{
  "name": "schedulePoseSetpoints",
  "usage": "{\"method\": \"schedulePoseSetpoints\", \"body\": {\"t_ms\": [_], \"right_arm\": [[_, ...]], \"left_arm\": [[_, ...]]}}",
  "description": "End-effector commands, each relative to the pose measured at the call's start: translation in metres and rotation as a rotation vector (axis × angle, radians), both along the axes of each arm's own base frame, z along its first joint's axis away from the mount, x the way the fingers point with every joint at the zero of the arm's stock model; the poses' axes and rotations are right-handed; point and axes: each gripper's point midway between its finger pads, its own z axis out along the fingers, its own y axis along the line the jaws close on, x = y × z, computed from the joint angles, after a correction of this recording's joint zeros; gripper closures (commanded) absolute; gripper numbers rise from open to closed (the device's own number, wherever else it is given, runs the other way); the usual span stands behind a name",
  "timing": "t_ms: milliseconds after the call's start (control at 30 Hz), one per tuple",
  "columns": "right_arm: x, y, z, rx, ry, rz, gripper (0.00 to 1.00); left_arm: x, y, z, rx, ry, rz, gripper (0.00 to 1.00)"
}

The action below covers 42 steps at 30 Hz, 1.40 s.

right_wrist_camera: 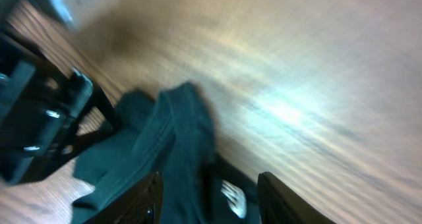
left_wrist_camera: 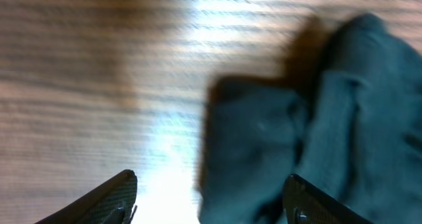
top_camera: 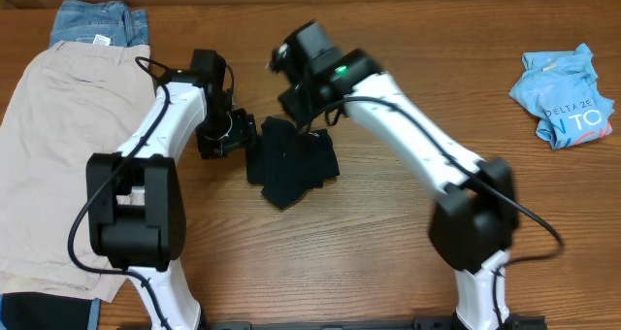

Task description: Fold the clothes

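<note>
The wooden table (top_camera: 378, 262) bears a crumpled black T-shirt (top_camera: 291, 165) at its middle; beige shorts (top_camera: 49, 146) spread at the left edge, blue denim (top_camera: 97, 24) touching their far side; a light-blue printed tee (top_camera: 565, 95) lies far right.

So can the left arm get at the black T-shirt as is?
Probably yes: the left gripper is open right beside the black T-shirt, nothing between. The right gripper at its far edge could crowd it.

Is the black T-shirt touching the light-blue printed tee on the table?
Apart. The overhead view shows the black T-shirt mid-table and the light-blue printed tee near the right edge, with bare table between them.
</note>
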Motion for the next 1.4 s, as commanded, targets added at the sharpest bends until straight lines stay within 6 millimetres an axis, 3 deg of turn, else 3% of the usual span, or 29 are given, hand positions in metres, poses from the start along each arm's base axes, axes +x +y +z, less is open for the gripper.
{"method": "schedulePoseSetpoints", "body": {"t_ms": [0,367,500,700,733,900,967,1033,1100,1200,1267,1367], "right_arm": [[0.010,-0.032,0.037,0.017,-0.040,-0.069,0.51],[0.028,-0.119,0.035,0.000,0.051,-0.290,0.51],[0.027,-0.134,0.033,-0.006,0.080,-0.317,0.51],[0.025,-0.136,0.032,-0.014,0.093,-0.320,0.53],[0.025,-0.137,0.032,-0.014,0.092,-0.321,0.54],[0.026,-0.140,0.031,-0.020,0.092,-0.329,0.62],[0.027,-0.144,0.031,-0.019,0.093,-0.338,0.64],[0.029,-0.152,0.032,-0.015,0.096,-0.365,0.66],[0.032,-0.163,0.032,-0.008,0.105,-0.408,0.66],[0.035,-0.183,0.032,0.005,0.123,-0.470,0.66],[0.035,-0.194,0.032,0.011,0.137,-0.491,0.66],[0.034,-0.207,0.030,0.007,0.150,-0.520,0.66]], "left_arm": [[-0.005,-0.027,0.022,-0.091,-0.011,-0.043,0.26],[-0.038,-0.083,0.023,-0.134,0.072,-0.143,0.25],[-0.047,-0.105,0.019,-0.131,0.078,-0.159,0.24],[-0.055,-0.122,0.006,-0.128,0.086,-0.118,0.28],[-0.057,-0.123,0.003,-0.128,0.088,-0.116,0.31],[-0.058,-0.124,0.001,-0.127,0.084,-0.131,0.96],[-0.054,-0.119,0.003,-0.098,0.067,-0.146,0.96],[-0.043,-0.101,0.009,0.010,0.019,-0.154,0.96],[-0.023,-0.081,0.029,0.117,-0.053,-0.177,0.96],[0.017,-0.067,0.091,0.138,-0.201,-0.199,0.96],[0.048,-0.069,0.149,0.093,-0.356,-0.212,0.96],[0.087,-0.087,0.253,-0.006,-0.677,-0.273,0.96]]}}
